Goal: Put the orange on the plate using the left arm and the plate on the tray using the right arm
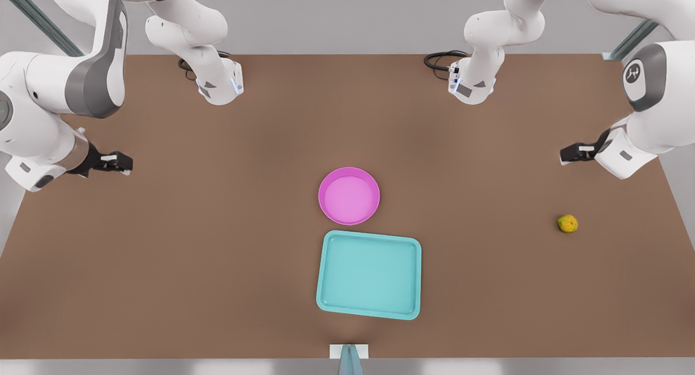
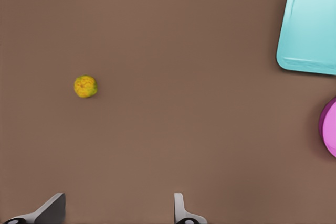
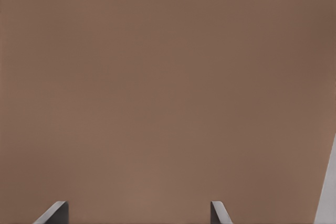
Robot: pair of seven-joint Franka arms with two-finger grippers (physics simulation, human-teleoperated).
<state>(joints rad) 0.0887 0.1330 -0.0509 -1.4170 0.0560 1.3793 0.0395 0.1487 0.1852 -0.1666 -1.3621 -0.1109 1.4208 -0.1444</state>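
A flat brown surface spans the front view, with grey floor beyond its top edge. The pink plate sits at the centre, and the teal tray lies just below it, close but apart. The orange rests alone at the right of the front view, well apart from both.

The left end effector hangs at the right edge of the front view, above the orange in the frame; its fingers are spread wide and hold nothing. The right end effector hangs at the left edge, fingers likewise wide apart and empty, over bare surface.

In the left wrist view the plate and tray are cut off by the frame edge.
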